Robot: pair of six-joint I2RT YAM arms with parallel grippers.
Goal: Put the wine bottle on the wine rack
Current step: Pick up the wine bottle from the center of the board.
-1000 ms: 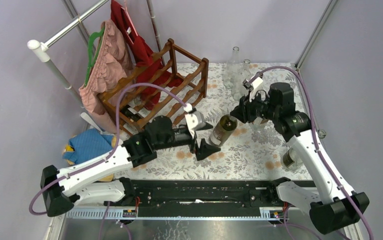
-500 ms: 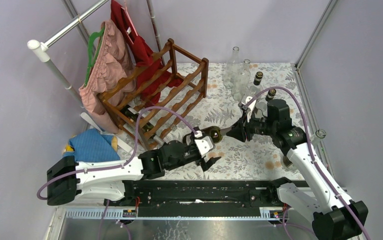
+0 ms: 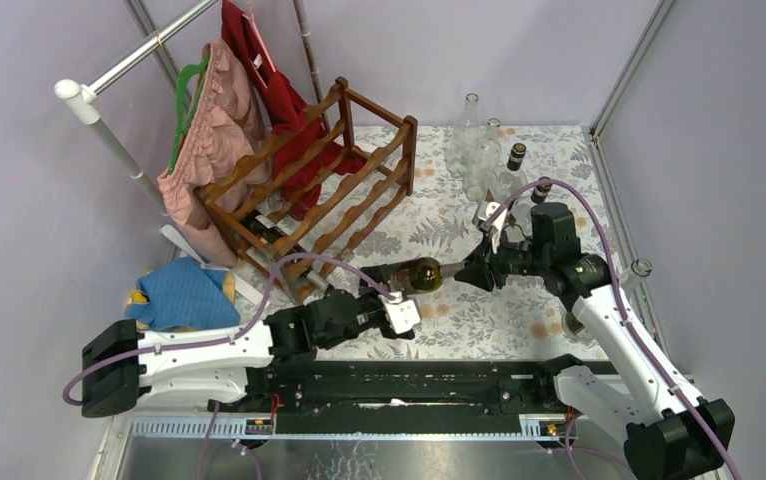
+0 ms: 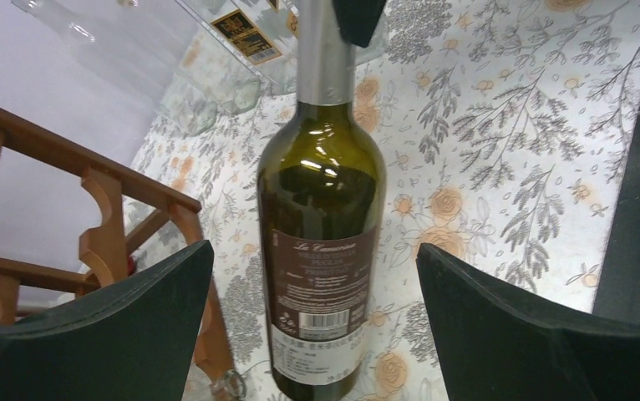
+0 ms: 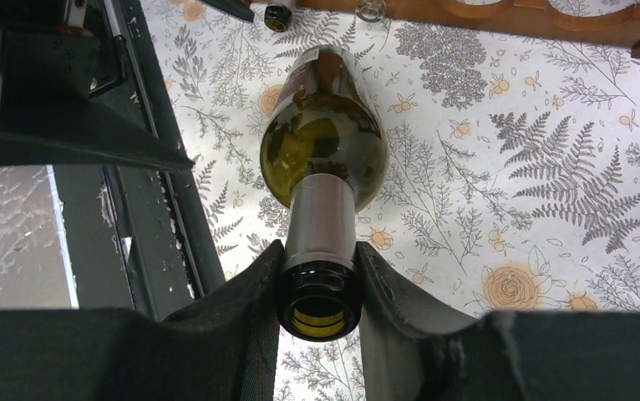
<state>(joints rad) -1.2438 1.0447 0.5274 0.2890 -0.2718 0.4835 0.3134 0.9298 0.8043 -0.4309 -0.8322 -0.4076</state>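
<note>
The dark green wine bottle (image 3: 417, 275) with a brown label hangs level above the floral tablecloth, its base pointing left. My right gripper (image 3: 462, 272) is shut on its neck; in the right wrist view both fingers (image 5: 258, 292) press the neck just behind the mouth of the bottle (image 5: 323, 150). My left gripper (image 3: 384, 297) is open at the base end; in the left wrist view its jaws (image 4: 315, 251) stand wide on either side of the bottle (image 4: 321, 209) without touching it. The reddish-brown wine rack (image 3: 309, 190) stands at the back left, and a corner of it (image 4: 91, 209) shows beside the bottle.
Clothes hang on a white rail (image 3: 209, 120) behind the rack. Clear empty bottles (image 3: 474, 140) and dark bottles (image 3: 516, 155) stand at the back. Bottles lie in the rack's lowest tier (image 3: 269, 228). A blue cloth bundle (image 3: 184, 292) lies at the left, a glass jar (image 3: 584, 320) at the right.
My right gripper has turned the bottle a little and carried it lower and nearer. My left arm has drawn back and swung its open gripper round to the bottle's base end.
</note>
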